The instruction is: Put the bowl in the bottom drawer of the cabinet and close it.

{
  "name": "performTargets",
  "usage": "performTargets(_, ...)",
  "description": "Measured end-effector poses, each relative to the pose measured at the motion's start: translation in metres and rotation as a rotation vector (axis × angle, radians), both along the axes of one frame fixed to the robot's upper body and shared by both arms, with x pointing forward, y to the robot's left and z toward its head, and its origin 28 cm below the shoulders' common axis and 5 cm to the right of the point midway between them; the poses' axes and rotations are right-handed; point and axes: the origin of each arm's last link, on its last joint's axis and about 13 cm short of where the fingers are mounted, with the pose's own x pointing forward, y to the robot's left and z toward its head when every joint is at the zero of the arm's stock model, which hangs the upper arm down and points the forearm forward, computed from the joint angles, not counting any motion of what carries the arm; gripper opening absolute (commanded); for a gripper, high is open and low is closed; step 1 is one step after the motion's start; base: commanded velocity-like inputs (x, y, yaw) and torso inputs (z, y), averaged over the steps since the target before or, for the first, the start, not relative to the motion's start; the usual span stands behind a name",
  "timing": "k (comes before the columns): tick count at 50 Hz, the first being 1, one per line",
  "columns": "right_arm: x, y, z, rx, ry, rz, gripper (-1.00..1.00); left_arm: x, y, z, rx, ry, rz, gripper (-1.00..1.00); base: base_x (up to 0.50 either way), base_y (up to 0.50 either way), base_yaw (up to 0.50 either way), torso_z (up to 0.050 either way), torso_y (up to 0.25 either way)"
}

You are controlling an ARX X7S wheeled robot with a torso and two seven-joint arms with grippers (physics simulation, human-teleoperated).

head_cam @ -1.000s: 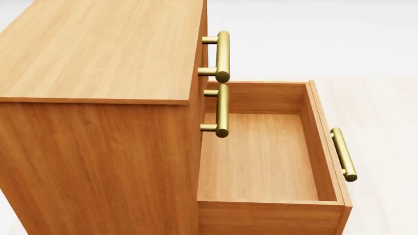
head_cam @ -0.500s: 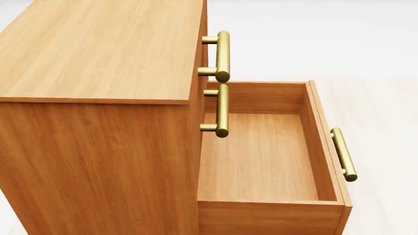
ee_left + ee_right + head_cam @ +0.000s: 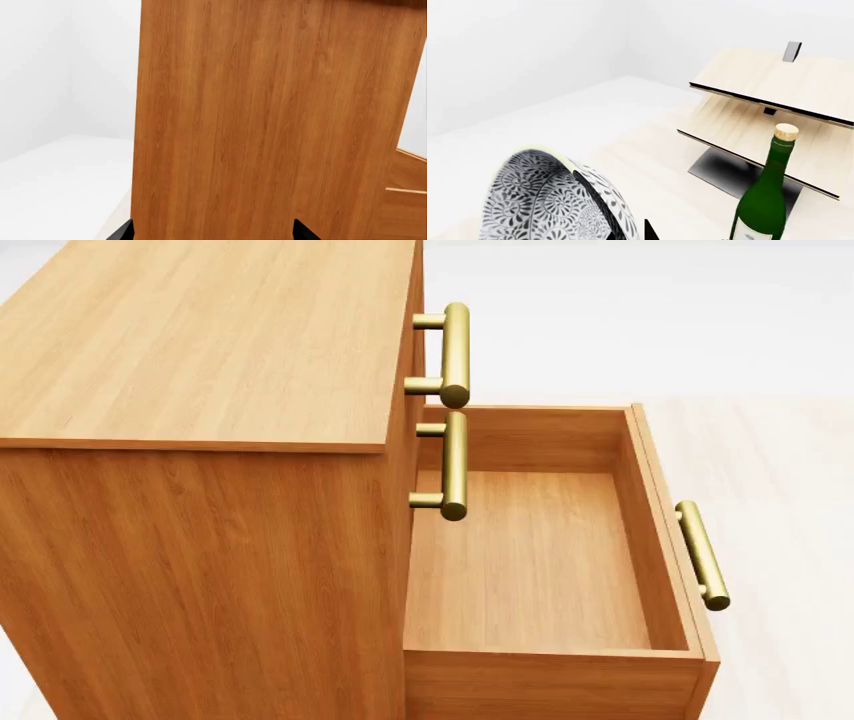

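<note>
In the head view the orange-brown cabinet (image 3: 200,340) fills the left, and its bottom drawer (image 3: 534,560) stands pulled out to the right with nothing inside, brass handle (image 3: 702,555) on its front. Neither gripper shows there. In the right wrist view the patterned bowl (image 3: 547,200) is tilted on edge, and my right gripper (image 3: 624,227) is shut on its wall, one dark finger inside and one fingertip outside. The left wrist view shows my left gripper (image 3: 213,232) open, fingertips wide apart, close against the cabinet's side (image 3: 267,125).
The two upper drawers are closed, their brass handles (image 3: 455,355) (image 3: 454,465) jutting over the open drawer's inner end. A tall green bottle (image 3: 764,195) stands beside a pale slanted wood rack (image 3: 767,95) beyond the bowl. Pale tabletop lies right of the drawer.
</note>
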Motion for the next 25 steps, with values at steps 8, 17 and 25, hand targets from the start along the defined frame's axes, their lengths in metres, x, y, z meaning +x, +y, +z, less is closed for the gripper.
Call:
performTargets(8,0.018,0.009,0.014,0.011,0.013,0.076,-1.0,0.0,0.0,0.0,0.001,0.0,-0.001,1.0,0.0,0.0,0.0,0.0,0.0)
performTargets(17,0.037,0.024,0.024,0.004,0.044,0.158,-1.0,0.0,0.0,0.0,0.001,0.0,-0.001,1.0,0.0,0.0,0.0,0.0,0.0)
performTargets(25,0.049,0.035,0.026,0.016,0.072,0.221,-1.0,0.0,0.0,-0.001,0.002,-0.001,-0.003,1.0,0.0,0.0,0.0,0.0,0.001)
